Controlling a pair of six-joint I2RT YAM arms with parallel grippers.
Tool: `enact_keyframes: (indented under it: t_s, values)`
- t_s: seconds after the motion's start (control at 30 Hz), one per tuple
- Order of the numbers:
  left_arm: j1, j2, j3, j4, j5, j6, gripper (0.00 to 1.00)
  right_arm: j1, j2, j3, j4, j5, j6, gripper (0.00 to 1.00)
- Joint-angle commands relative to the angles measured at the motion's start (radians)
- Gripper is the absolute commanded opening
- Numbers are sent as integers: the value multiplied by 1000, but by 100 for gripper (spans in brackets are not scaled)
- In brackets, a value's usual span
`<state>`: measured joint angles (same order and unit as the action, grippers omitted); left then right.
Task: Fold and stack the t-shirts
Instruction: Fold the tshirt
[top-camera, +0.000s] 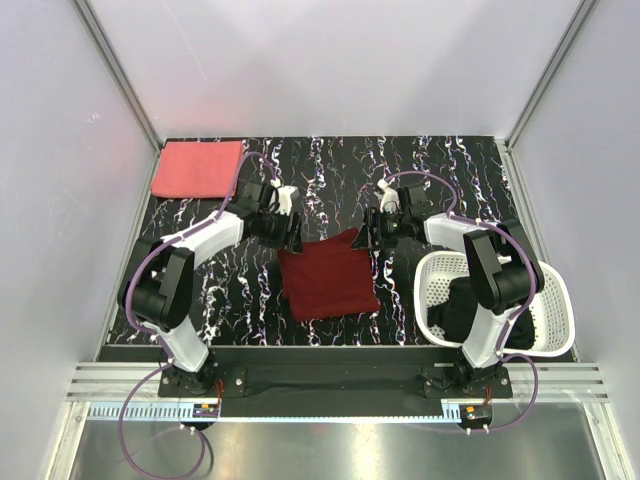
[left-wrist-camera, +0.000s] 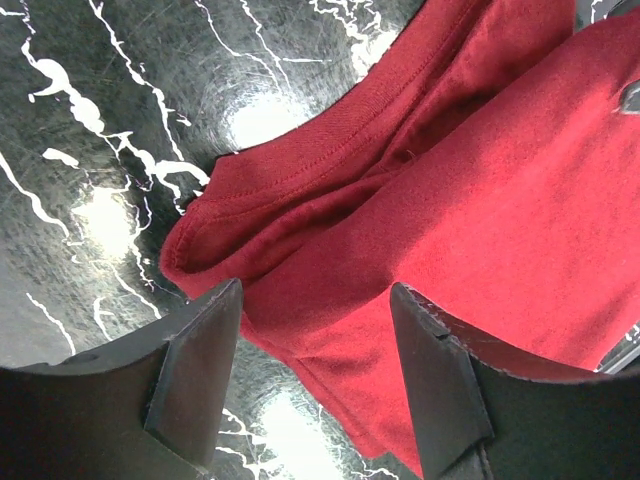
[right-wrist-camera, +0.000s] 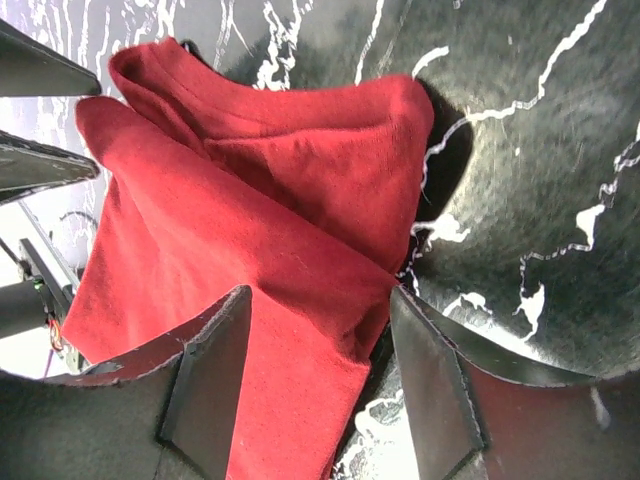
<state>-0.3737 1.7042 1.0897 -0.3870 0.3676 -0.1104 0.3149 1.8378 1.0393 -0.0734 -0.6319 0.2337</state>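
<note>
A dark maroon t-shirt (top-camera: 327, 282) lies folded on the black marbled table, mid-front. My left gripper (top-camera: 292, 236) is at its far left corner and my right gripper (top-camera: 368, 236) at its far right corner. In the left wrist view the gripper (left-wrist-camera: 315, 370) is open, its fingers wide apart over the maroon cloth (left-wrist-camera: 480, 200) near a folded hem. The right gripper (right-wrist-camera: 320, 370) is open too, straddling the edge of the shirt (right-wrist-camera: 250, 200) without clamping it. A coral pink t-shirt (top-camera: 197, 168) lies folded at the back left. A black t-shirt (top-camera: 462, 305) sits in the basket.
The white lattice basket (top-camera: 562, 300) stands at the front right, beside the right arm's base. Grey walls with metal rails close in the table on the left, right and back.
</note>
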Motion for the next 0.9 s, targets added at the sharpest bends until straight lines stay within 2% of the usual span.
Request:
enact_keyframes:
  t_s: [0.0,0.17,0.43,0.77,0.87]
  values:
    - [2,3,-5,30,37,-8,65,-2,-32,-12,43,-26,18,65]
    - [2,-11,-14,25,54,-23,64,-2,-14,19,24,-29,29,63]
    - [1,-29,-34,14,60,-49,63,0,-9,31,34,-29,52,51]
    - [-5,-37,-62,30,16,-74,66,-2,1,56,7,-28,62,45]
    - [-5,-21,-51,36,11,-78,60,-2,9,65,4,-34,69,42]
